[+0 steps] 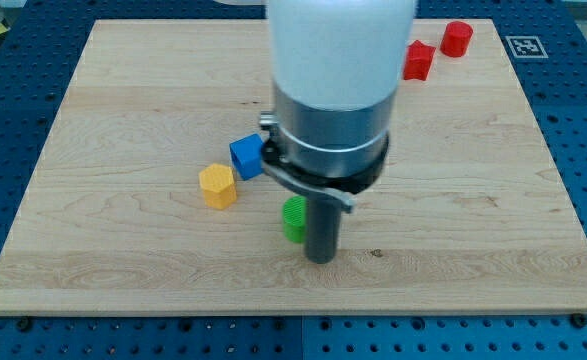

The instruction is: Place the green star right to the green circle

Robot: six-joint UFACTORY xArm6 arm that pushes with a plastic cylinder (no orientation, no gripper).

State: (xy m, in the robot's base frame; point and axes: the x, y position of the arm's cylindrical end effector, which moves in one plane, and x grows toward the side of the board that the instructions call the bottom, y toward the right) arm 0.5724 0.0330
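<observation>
The green circle is a short ribbed cylinder on the board near the view's bottom centre, partly hidden behind my rod. My tip rests on the board just to the right of the green circle and slightly below it, touching or nearly touching it. The green star does not show in this view; the wide arm body hides the board's middle.
A yellow hexagon block lies left of the green circle. A blue cube sits above it, partly behind the arm. Two red blocks stand at the view's top right. The wooden board lies on a blue perforated table.
</observation>
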